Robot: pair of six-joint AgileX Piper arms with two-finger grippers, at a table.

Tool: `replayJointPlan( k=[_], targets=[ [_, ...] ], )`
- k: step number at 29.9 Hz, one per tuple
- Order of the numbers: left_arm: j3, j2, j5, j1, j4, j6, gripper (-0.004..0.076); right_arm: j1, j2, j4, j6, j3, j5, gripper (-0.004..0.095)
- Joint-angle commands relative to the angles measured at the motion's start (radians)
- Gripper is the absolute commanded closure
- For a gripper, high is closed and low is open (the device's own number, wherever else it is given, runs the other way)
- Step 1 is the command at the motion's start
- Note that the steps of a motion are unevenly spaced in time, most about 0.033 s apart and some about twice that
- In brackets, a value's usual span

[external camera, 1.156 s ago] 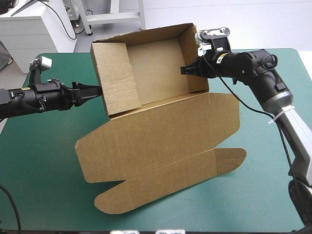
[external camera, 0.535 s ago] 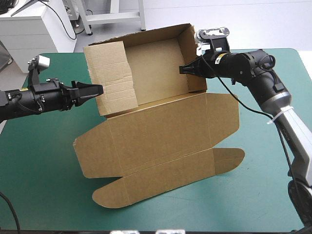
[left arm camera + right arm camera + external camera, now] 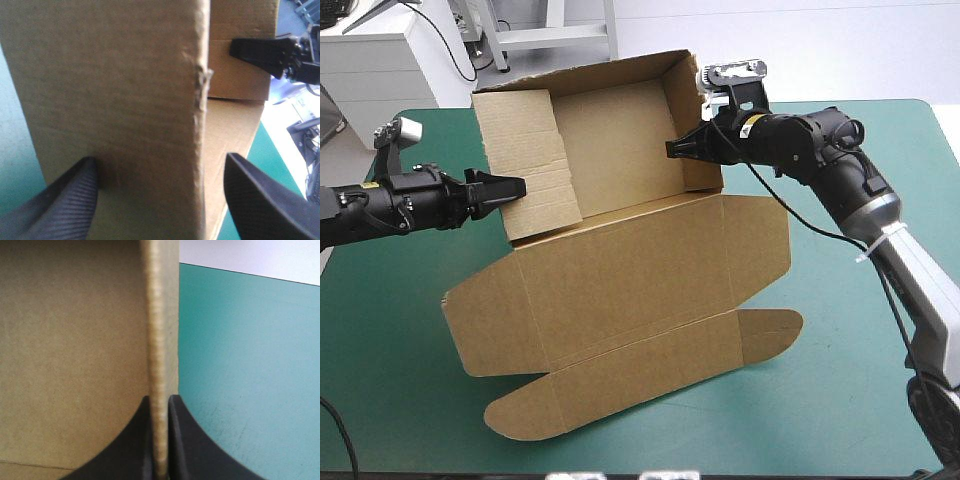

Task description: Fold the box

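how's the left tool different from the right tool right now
The left tool is open, its fingers standing apart on either side of the left wall of the box. The right tool is shut on the box, pinching the right wall. The left tool reaches in from the left of the table, the right tool from its right. Both are black and work at a raised side wall.

A robotics lab or test room rather than a home; a left arm (image 3: 380, 205) and a right arm (image 3: 830, 150), both black machine arms, reach in from either side over a table (image 3: 410, 400) with a plain teal-green cover, meeting at a brown box (image 3: 620, 270); beyond the table's far edge stand a white cabinet (image 3: 380, 65) and the grey metal legs of a stand (image 3: 552, 36) on a bare pale floor (image 3: 840, 50)
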Motion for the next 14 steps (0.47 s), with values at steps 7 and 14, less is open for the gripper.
replayJointPlan(
  k=[7, 14],
  targets=[
    [-0.028, -0.025, -0.192, -0.224, 0.216, -0.104, 0.0267, 0.094, -0.045, -0.066, 0.052, -0.028, -0.067, 0.0925],
    [-0.028, -0.014, -0.383, -0.342, 0.445, -0.286, 0.0267, 0.14, -0.045, -0.1, 0.059, -0.028, -0.028, 0.0925]
  ],
)
